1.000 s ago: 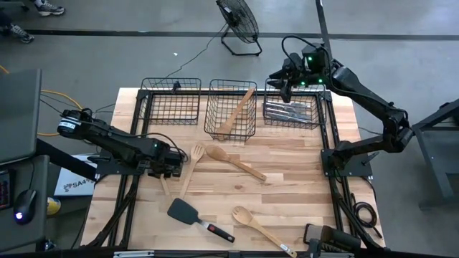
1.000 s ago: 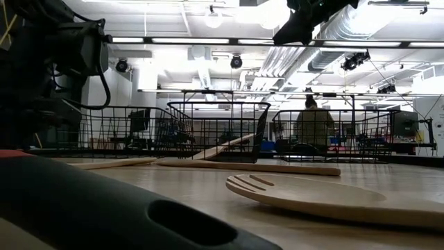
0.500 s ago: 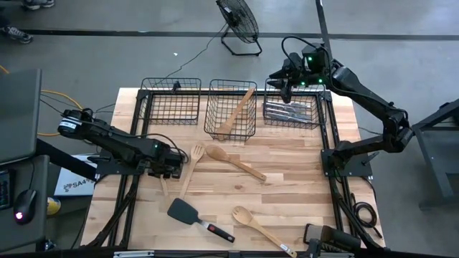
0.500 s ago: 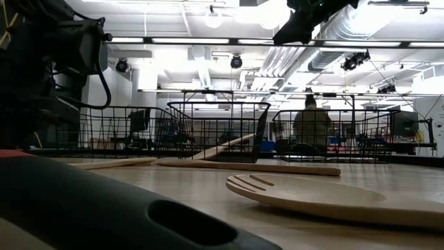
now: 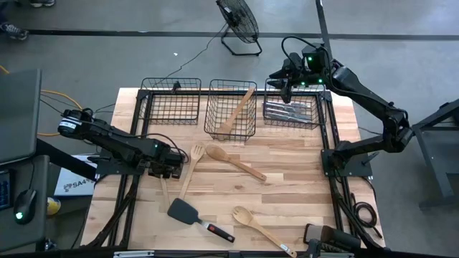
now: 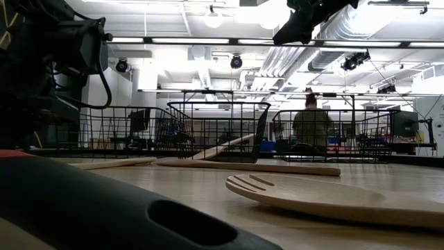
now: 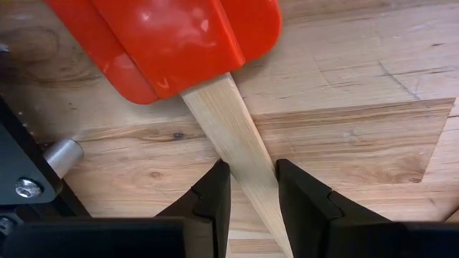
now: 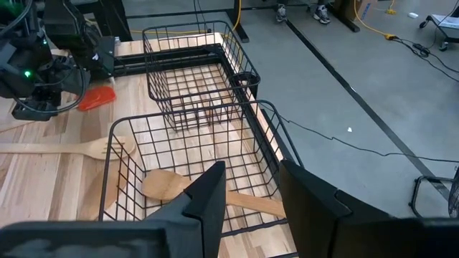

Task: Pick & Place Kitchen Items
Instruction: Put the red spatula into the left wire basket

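Note:
A red-headed spatula [image 7: 172, 43] with a pale wooden handle lies flat on the table near its left edge. My left gripper [image 5: 169, 168] is down at the table over it, shut on the handle. In the high view the gripper hides the red head and only the handle's free end [image 5: 164, 187] shows. The head also shows in the right wrist view [image 8: 97, 98]. My right gripper [image 5: 287, 89] hangs open and empty above the right basket [image 5: 315, 118], which holds silver cutlery [image 5: 290, 111]. Its open fingers show in the right wrist view [image 8: 251, 197]. My left gripper pinches the spatula's wooden handle [image 7: 247, 161] between its two fingers, a short way behind the red head. The fingers [image 7: 215, 190] come from above, pointing down, and lie across the handle. The spatula lies flat on the table.
A wooden fork [image 5: 191, 167] and a wooden spoon [image 5: 234, 163] lie mid-table. A black turner [image 5: 188, 211] and another wooden spoon [image 5: 259, 228] lie near the front. The middle basket [image 5: 213, 122] holds a wooden spoon [image 5: 237, 111]. The left basket [image 5: 172, 102] holds nothing.

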`<state>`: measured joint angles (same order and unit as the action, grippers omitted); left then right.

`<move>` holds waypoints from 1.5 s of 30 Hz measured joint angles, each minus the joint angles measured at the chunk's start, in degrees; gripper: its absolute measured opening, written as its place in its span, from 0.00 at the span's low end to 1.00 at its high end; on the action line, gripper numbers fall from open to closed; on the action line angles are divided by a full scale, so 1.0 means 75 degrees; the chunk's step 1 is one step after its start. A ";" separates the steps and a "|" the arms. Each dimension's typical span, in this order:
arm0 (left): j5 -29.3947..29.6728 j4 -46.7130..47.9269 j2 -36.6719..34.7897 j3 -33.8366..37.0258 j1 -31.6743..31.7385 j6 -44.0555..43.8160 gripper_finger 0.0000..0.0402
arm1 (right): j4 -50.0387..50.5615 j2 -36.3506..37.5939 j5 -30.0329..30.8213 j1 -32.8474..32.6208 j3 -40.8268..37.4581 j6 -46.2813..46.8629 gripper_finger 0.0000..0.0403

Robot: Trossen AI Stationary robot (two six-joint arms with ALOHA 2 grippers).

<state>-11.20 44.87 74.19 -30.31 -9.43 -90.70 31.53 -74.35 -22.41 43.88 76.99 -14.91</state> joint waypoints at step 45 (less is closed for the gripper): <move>0.0017 0.0043 -0.0006 -0.0268 0.0003 0.0458 0.17 | 0.0166 -0.0003 -0.0009 0.0000 0.0000 0.0005 0.31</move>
<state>-11.07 45.19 74.15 -32.32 -9.41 -87.26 32.77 -74.37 -22.48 43.88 76.99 -14.87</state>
